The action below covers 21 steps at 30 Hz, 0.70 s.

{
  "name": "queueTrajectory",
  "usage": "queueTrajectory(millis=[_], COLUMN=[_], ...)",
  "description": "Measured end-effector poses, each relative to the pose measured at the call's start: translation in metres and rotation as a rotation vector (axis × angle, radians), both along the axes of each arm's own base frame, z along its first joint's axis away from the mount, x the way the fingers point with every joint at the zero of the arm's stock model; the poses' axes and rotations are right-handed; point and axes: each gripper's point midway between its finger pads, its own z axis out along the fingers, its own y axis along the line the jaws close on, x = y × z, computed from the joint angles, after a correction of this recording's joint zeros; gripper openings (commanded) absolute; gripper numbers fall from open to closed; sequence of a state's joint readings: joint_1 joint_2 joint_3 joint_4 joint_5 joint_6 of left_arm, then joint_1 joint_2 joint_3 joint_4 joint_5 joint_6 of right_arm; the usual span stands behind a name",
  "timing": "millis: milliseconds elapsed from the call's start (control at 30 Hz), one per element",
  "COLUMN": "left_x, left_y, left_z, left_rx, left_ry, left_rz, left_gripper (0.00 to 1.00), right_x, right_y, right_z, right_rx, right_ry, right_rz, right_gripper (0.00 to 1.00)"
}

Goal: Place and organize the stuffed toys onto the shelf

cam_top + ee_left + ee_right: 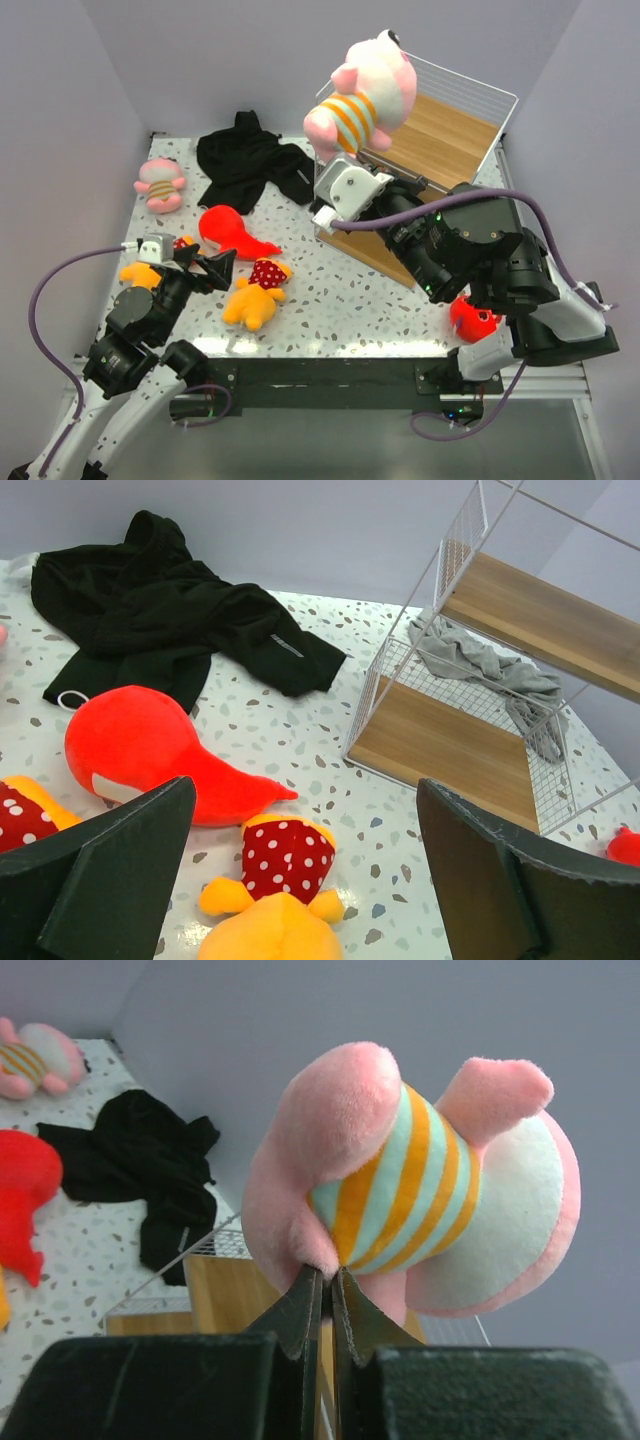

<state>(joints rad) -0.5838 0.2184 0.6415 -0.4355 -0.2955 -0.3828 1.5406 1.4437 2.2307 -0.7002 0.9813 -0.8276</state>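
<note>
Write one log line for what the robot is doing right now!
right tool: shut on pink striped toy, raised over shelf | left tool: open, empty, near orange toy

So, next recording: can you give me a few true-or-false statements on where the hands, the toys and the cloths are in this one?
1. The right hand is shut on a pink striped toy, lifted clear of the table. True.
2. The left hand grips an orange toy. False: it is open and holds nothing.
3. A grey cloth lies behind the shelf. True.
4. The black garment is draped on the shelf. False: it lies on the table, left of the shelf.
5. A second pink toy lies on the table. True.
</note>
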Motion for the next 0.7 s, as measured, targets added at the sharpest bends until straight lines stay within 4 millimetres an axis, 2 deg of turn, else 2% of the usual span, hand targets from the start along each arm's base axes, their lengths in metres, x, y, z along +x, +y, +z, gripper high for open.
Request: queueTrajectory(millis=[200, 300, 367, 533, 700], left_x=[0.000, 0.000, 0.001, 0.001, 0.001], left_y=[0.000, 0.000, -0.001, -0.001, -0.001], left_z=[0.000, -0.001, -0.001, -0.001, -0.001], left_rx=[0.000, 0.002, 0.003, 0.003, 0.004], left_ry=[0.000, 0.003, 0.005, 0.005, 0.005], left_rz=[0.000, -0.001, -0.001, -0.001, -0.002], left_gripper=[0.97, 0.97, 0.97, 0.97, 0.97], right_x=[0.041, 0.069, 0.080, 0.083, 0.088], right_y=[-0.031, -0.047, -0.053, -0.041, -0.037], right_z=[0.000, -0.008, -0.016, -0.038, -0.058], right_rx=[-0.028, -0.066, -0.101, -0.179, -0.238], right_ry=[-0.014, 0.004, 0.020, 0.064, 0.099], right_rz=[-0.143, -0.225, -0.251, -0.167, -0.135], right_gripper=[0.00, 0.00, 0.00, 0.00, 0.00])
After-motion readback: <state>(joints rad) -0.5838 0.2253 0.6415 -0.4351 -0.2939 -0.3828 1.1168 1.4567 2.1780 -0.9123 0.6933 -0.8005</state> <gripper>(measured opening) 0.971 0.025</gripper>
